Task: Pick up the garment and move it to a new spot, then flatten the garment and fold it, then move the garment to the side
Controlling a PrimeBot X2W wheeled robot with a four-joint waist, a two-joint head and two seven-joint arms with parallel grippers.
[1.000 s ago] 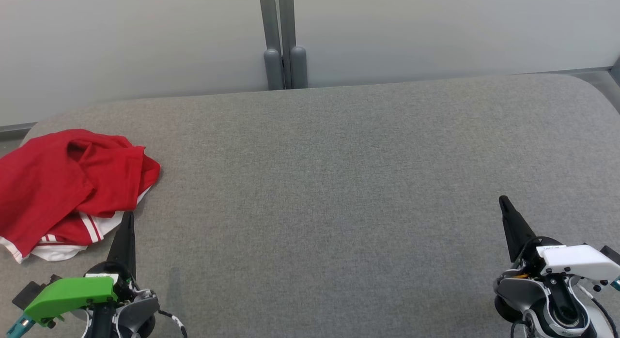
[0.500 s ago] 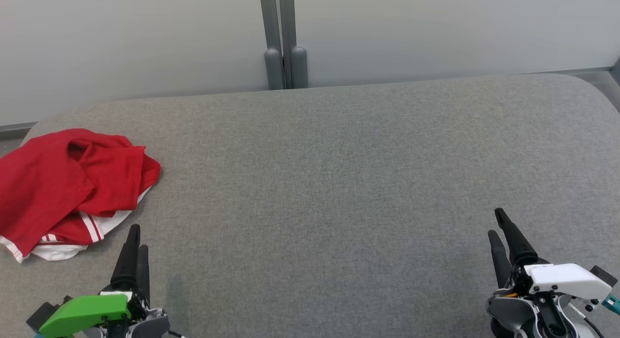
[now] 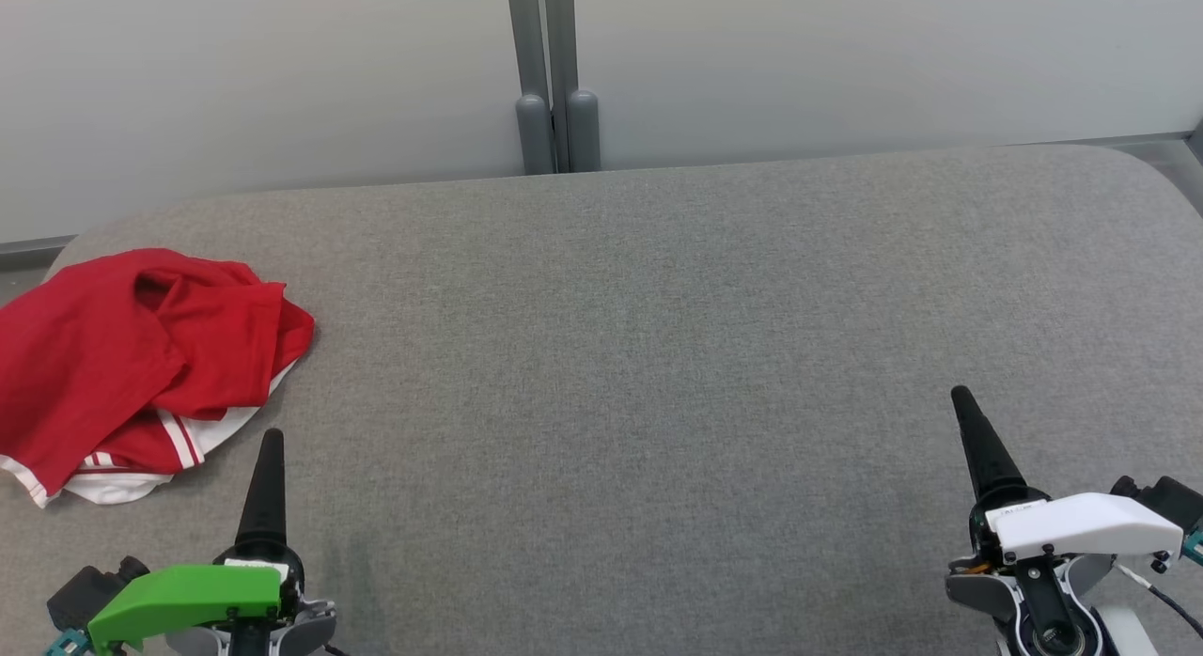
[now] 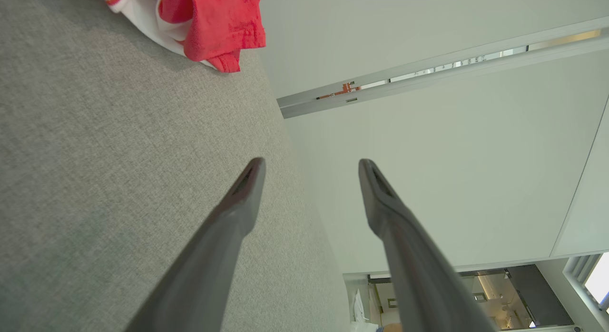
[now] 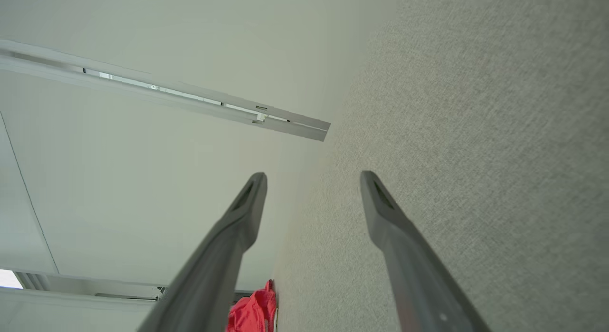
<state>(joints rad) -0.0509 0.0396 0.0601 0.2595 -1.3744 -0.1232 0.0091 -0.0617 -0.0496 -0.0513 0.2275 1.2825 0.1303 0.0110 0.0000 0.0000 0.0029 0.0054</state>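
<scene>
lying crumpled on grey surface [image 3: 658, 355], red garment [image 3: 122, 355], right end effector [image 5: 313, 176] label [image 3: 1012, 512] illegible

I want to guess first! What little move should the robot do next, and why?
Probably reach the left gripper forward and left toward the red garment: it lies crumpled and untouched near the table's left edge, and that open gripper is nearest.

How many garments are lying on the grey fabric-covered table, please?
1: a crumpled red garment with white trim lies at the grey table's left edge, just ahead of the left gripper; its folds could hide another piece.
</scene>
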